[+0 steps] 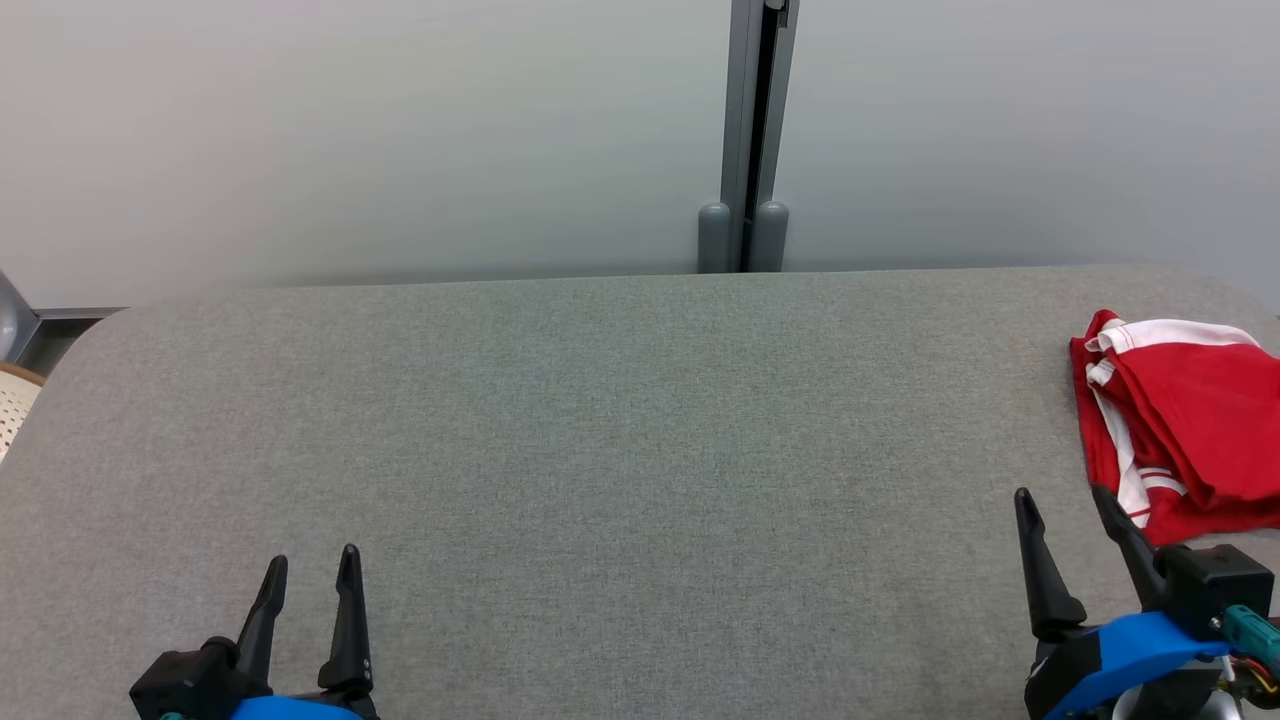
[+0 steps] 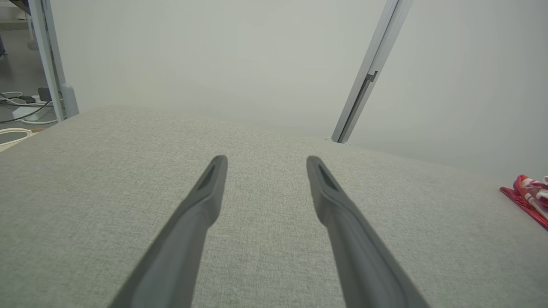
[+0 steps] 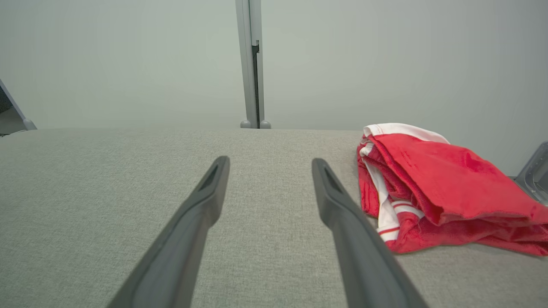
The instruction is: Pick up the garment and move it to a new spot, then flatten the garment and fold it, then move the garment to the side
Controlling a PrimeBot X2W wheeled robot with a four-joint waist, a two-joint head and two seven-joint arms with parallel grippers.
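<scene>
Left gripper (image 1: 310,565) and right gripper (image 1: 1060,505) hover low (fingers forward), jaws apart, holding nothing.

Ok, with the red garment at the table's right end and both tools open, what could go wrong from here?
The garment lies by the right edge of the table, cut off in the head view; a pull might drag it over the side. It lies in stacked layers, so the open right tool may pinch only the top one.
</scene>
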